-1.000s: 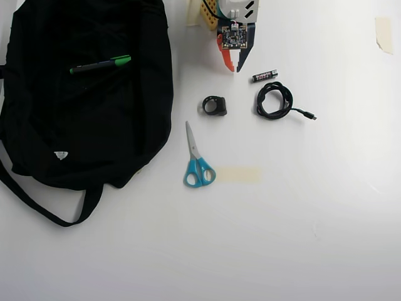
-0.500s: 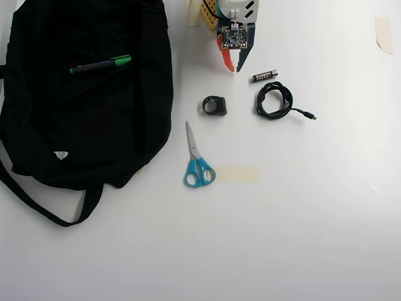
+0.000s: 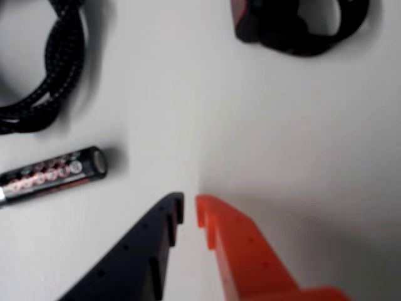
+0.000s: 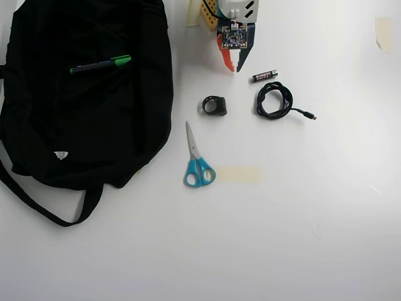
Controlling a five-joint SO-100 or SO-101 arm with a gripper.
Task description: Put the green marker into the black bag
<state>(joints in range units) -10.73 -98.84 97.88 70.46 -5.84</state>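
The green marker (image 4: pixel 100 64) lies on top of the black bag (image 4: pixel 81 125) at the left of the overhead view, its green cap pointing right. My gripper (image 4: pixel 234 68) is at the top centre of that view, well right of the bag, shut and holding nothing. In the wrist view the gripper (image 3: pixel 188 210) shows a dark finger and an orange finger (image 3: pixel 244 251) nearly touching above the bare white table. The marker and bag are out of the wrist view.
A small black battery (image 4: pixel 264 75) (image 3: pixel 53 172) lies just right of the gripper. A coiled black cable (image 4: pixel 276 101) (image 3: pixel 44 81), a small black ring-shaped object (image 4: pixel 215 105) (image 3: pixel 294 28), blue-handled scissors (image 4: pixel 197 160) and a tape strip (image 4: pixel 238 174) lie on the white table.
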